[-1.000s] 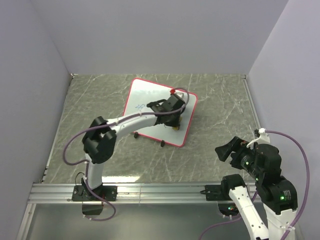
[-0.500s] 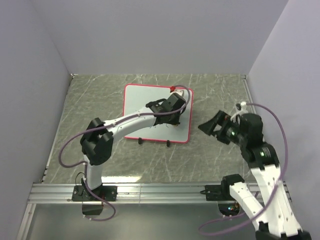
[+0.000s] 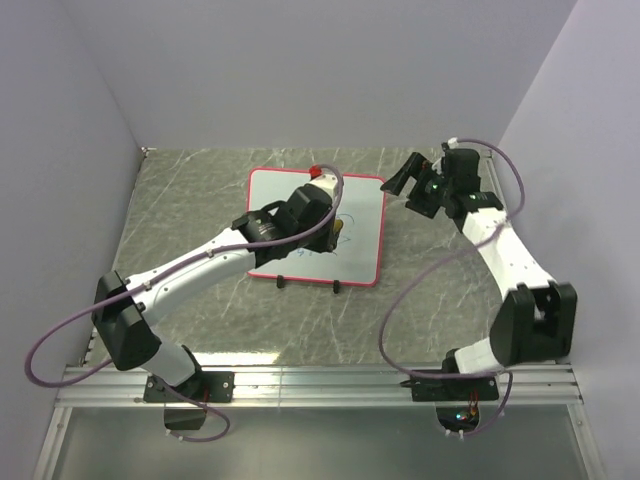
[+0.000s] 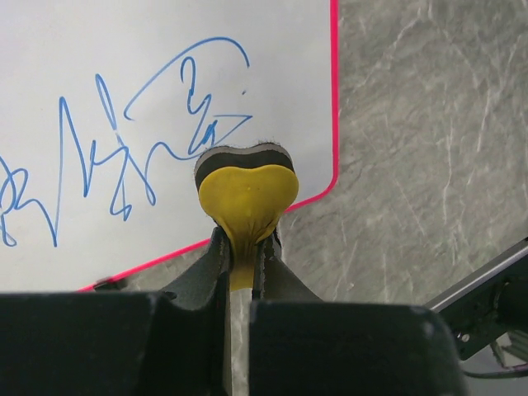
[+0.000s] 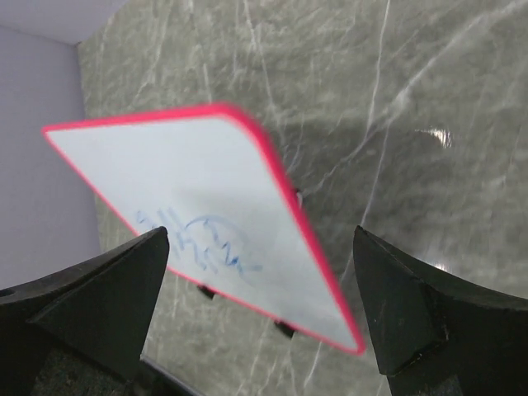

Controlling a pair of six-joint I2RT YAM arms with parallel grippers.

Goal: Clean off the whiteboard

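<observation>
1. The whiteboard [image 3: 280, 200] stood mid-table [image 3: 200, 190], feet [image 3: 338, 288] at its near edge, long axis roughly left-right, blue scribbles [image 4: 124, 165] across its middle.
2. The left gripper [image 4: 245, 247] pinched a yellow eraser [image 4: 247, 194] above the scribbles.
3. The right gripper [image 3: 412, 190] gaped wide beside the board's far-right corner.

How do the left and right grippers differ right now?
The left gripper is shut on a yellow eraser; the right gripper is open and empty. The left one sits over the whiteboard; the right one is beyond its right edge. Both have black fingers.
</observation>
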